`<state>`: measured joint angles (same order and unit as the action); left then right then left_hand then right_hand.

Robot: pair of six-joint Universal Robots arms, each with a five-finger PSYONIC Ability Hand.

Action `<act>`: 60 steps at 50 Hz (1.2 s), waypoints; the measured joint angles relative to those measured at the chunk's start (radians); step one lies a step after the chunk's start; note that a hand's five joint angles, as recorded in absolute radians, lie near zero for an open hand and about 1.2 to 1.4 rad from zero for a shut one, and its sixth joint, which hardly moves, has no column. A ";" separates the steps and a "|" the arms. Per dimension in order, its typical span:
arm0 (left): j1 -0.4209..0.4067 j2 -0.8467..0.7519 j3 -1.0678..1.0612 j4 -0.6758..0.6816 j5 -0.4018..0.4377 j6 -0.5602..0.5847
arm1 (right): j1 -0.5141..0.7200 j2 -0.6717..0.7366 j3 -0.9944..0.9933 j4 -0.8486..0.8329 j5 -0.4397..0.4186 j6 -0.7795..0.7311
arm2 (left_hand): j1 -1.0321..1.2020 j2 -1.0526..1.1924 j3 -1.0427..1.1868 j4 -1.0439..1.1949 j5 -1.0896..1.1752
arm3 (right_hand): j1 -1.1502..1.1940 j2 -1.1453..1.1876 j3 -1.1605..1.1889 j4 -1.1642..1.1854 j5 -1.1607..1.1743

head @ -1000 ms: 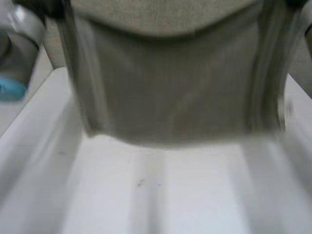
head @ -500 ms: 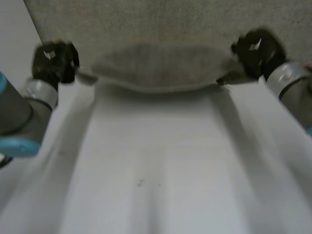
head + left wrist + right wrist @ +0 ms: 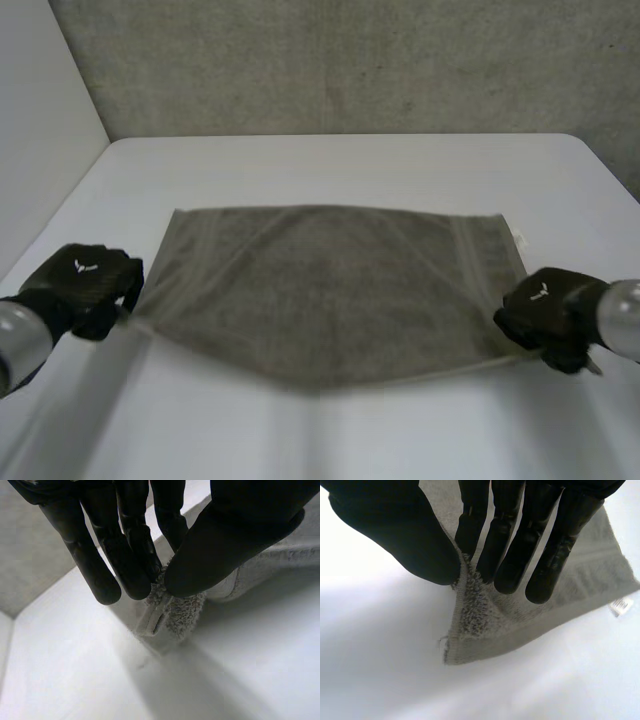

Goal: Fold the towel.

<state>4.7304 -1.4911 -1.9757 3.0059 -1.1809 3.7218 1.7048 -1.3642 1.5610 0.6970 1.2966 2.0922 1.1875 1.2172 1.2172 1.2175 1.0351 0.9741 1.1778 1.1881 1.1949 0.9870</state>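
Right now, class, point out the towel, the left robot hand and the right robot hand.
towel (image 3: 330, 290): head view, middle of the spread cloth.
left robot hand (image 3: 85, 278): head view, back of the hand pinching a near corner.
right robot hand (image 3: 545, 308): head view, back of the hand pinching the other near corner.

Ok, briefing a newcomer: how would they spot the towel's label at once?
A grey towel lies on the white table, near corners pinched by the left hand and right hand. From the right hand follow its edge to the far corner: the label is the small white tab sticking out there, unlike the grey cloth.
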 measured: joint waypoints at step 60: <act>-0.311 -1.152 1.254 0.377 -0.319 -0.129 | 0.133 0.806 -0.731 -1.011 0.200 0.185 | -0.997 -1.041 -1.039 -1.039 -1.001 | -0.764 -0.942 -0.973 -0.961 -0.922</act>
<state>4.4192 -2.6435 -0.7216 3.3832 -1.5000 3.5932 1.8376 -0.5577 0.8302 -0.3145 1.4965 2.2770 0.1905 0.1764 0.1784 0.1785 0.0344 0.2105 0.2360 0.2148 0.2340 0.0654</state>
